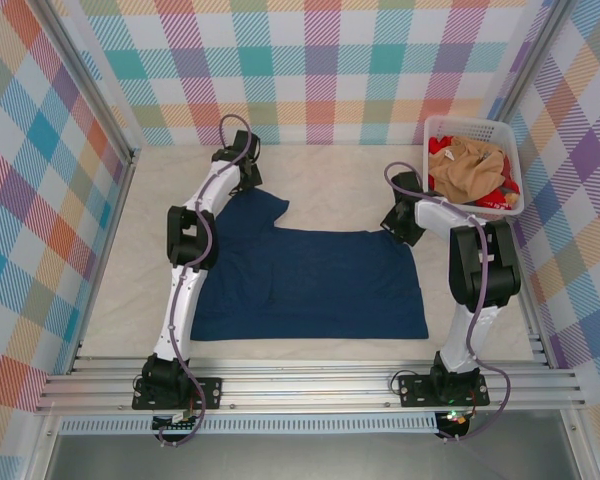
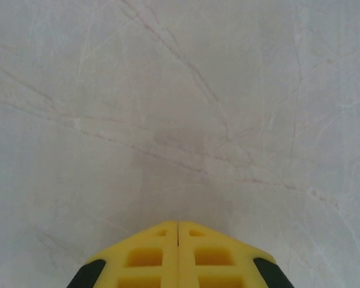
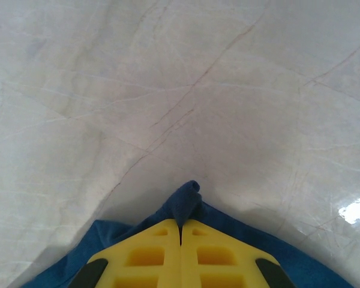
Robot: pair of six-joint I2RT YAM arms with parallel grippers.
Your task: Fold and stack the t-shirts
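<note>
One navy t-shirt (image 1: pixel 310 285) is lying spread flat on the desk (image 1: pixel 330 175) between the arms. The right gripper (image 3: pixel 180 225) is pinching a small fold of its blue cloth. The left gripper (image 2: pixel 178 225) is sitting fully closed over bare desk, gripping nothing. A tan t-shirt (image 1: pixel 465 165) and a red t-shirt (image 1: pixel 502 190) are lying crumpled in the white basket (image 1: pixel 472 209) at far right.

a t-shirt (image 1: pixel 310 285) lies spread on the table (image 1: pixel 330 180); behind-right of it, t-shirts (image 1: pixel 467 170) in a basket (image 1: pixel 475 209).
</note>
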